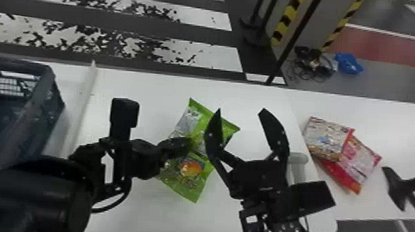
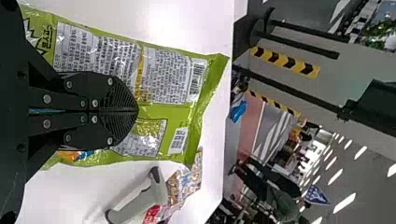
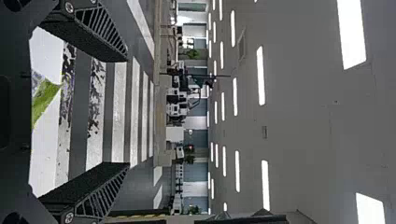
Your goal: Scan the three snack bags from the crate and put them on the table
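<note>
Though glossy, barcoded bag, left-wrist view

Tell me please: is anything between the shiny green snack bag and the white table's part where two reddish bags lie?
Yes. In the head view, the open black right pincer is between the green bag and the reddish bags, partly covering the green one. The grey handheld scanner is also between, left of the reddish bags.
</note>
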Robot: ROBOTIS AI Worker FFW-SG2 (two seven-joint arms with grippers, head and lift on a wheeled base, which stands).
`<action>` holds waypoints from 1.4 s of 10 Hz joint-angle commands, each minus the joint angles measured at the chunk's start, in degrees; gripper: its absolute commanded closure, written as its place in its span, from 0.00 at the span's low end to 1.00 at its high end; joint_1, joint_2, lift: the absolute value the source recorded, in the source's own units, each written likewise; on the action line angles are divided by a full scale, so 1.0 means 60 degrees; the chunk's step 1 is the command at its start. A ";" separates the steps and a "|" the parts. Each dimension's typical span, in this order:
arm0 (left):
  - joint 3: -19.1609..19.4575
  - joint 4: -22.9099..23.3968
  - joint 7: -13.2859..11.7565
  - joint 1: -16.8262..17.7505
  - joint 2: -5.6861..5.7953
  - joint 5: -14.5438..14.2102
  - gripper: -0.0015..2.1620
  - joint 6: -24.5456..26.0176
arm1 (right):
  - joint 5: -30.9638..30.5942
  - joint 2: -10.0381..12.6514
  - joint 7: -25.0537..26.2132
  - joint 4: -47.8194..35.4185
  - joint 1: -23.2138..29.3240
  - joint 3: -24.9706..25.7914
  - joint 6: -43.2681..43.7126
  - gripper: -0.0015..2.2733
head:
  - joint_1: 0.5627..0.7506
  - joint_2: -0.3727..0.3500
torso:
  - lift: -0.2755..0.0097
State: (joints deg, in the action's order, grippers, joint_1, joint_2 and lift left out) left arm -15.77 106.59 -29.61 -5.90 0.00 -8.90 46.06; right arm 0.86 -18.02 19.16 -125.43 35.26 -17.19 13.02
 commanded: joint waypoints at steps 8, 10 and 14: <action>-0.1722 -0.2604 0.0497 0.0734 -0.0025 -0.0099 0.00 -0.2995 | 0.0414 -0.0059 0.0015 0.0119 -0.0282 0.0141 -0.0055 0.04 | 0.70 0.03 | 0.64; -0.1664 -0.2677 0.0306 0.0821 -0.0025 -0.0465 0.01 -0.2995 | 0.0458 -0.0103 0.0000 0.0134 -0.0311 0.0141 -0.0055 0.04 | 0.70 0.03 | 0.64; -0.0741 -0.0875 0.0497 -0.0014 -0.0025 -0.0465 0.01 -0.2790 | 0.0458 -0.0249 0.0088 -0.0027 -0.0135 0.0258 0.0033 0.04 | 0.70 0.03 | 0.64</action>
State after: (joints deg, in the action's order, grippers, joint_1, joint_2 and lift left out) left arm -21.87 98.85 -26.72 -4.98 0.00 -11.96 28.78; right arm 3.58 -19.36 19.70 -125.27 34.16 -15.86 13.16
